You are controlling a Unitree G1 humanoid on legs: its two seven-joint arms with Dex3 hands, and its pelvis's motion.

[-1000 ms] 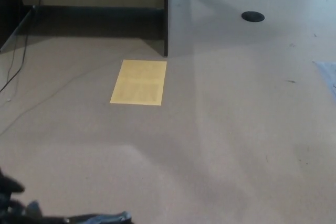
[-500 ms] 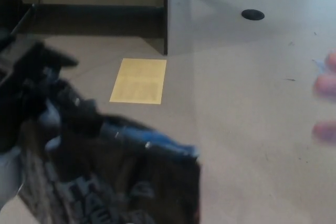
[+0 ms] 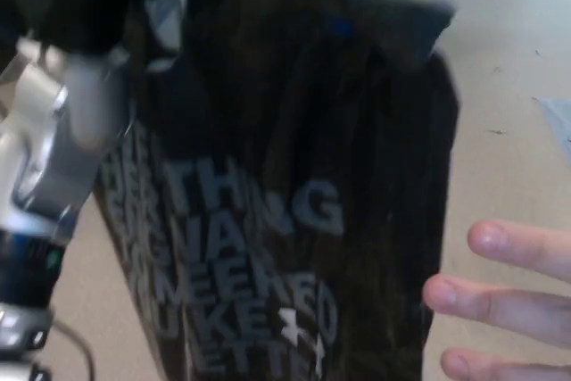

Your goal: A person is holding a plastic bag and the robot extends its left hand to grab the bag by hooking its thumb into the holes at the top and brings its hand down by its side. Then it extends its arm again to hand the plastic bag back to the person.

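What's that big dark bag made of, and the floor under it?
The bag looks like thin glossy plastic film: dark, creased, with streaky sheen and pale printed letters. The floor seems a smooth, matte beige sheet or hard surface; the exact material is unclear.

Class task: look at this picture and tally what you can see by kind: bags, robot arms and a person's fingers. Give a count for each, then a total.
Plastic bags: 1, the dark plastic bag with pale lettering.
Robot arms: 1, the left arm at the picture's left edge.
Person's fingers: 3, on the person's hand beside the bag.
Total: 5.
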